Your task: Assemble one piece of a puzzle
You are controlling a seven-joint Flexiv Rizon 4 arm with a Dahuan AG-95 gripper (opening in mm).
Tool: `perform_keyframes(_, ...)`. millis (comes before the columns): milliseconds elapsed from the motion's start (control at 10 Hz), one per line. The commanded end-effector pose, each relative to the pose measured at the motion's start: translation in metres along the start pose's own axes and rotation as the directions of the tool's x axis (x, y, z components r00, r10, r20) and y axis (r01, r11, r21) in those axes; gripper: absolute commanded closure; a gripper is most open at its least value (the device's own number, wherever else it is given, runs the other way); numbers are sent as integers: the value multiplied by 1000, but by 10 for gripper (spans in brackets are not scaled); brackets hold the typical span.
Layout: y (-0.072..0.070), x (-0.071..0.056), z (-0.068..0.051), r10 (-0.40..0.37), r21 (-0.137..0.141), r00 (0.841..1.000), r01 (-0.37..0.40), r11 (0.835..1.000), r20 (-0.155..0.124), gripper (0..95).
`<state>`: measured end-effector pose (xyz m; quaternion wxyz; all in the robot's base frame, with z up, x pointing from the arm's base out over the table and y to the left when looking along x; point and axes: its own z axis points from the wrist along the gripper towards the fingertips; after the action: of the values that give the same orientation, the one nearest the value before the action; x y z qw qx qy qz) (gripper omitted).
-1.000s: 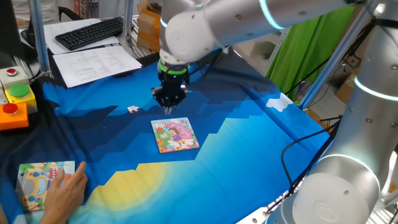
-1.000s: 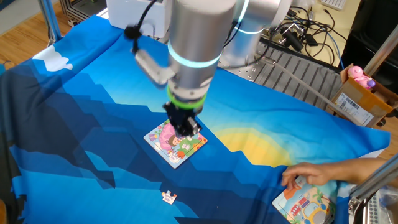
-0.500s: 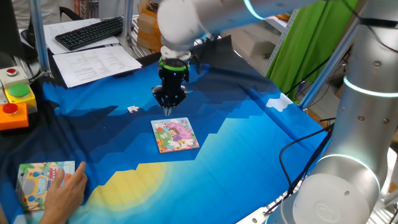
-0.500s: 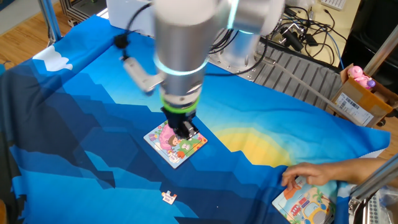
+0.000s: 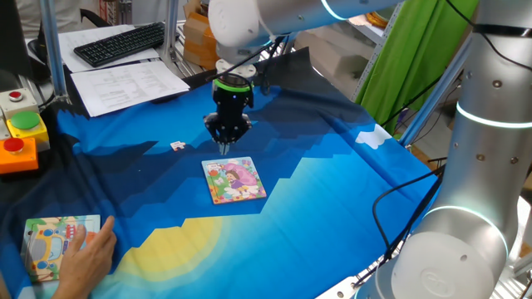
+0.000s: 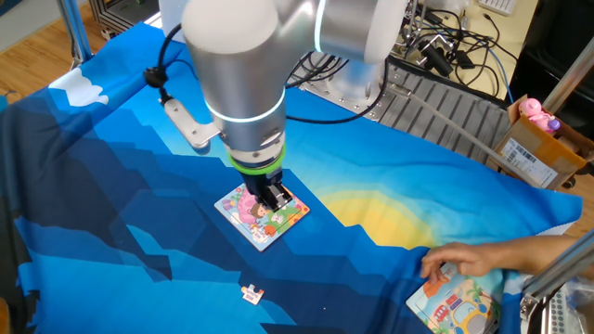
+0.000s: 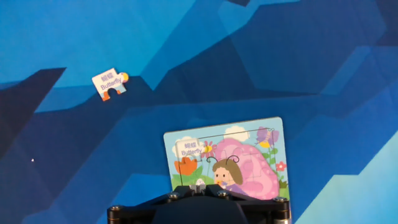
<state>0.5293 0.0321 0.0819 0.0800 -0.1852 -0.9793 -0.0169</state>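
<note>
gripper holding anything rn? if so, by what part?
Nothing is held. The gripper hangs above the cloth near the puzzle, fingertips together with nothing between them. The piece lies loose on the cloth, apart from the board.

The piece is whitish with an orange tip. The puzzle beneath the black pincer shows a pink-and-green cartoon.

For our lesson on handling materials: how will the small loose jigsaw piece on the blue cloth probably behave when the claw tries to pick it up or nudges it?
The piece looks thin and lies flat on the cloth, so its edges probably offer little to grip. Being tiny beside the puzzle, it is likely very light and may slide when nudged. Flat, it should not roll or tip.
</note>
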Motion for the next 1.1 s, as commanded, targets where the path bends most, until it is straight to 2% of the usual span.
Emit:
perform_keyframes(100, 0, -1, 0, 8, -2, 1000, -9, 1000, -1, 950)
perform_keyframes(200, 0, -1, 0, 38, -4, 999, -38, 999, 2, 950)
perform_keyframes(300, 0, -1, 0, 97, 2, 995, -97, 995, 24, 950)
perform_keyframes(400, 0, -1, 0, 97, 5, 995, -97, 995, 23, 950)
perform_keyframes(500, 0, -1, 0, 49, 19, 999, -49, 999, 10, 950)
perform_keyframes(700, 0, -1, 0, 59, 13, 998, -59, 998, 4, 950)
perform_keyframes(1000, 0, -1, 0, 15, 14, 1000, -16, 1000, 4, 950)
perform_keyframes(1100, 0, -1, 0, 15, 7, 1000, -16, 1000, 23, 760)
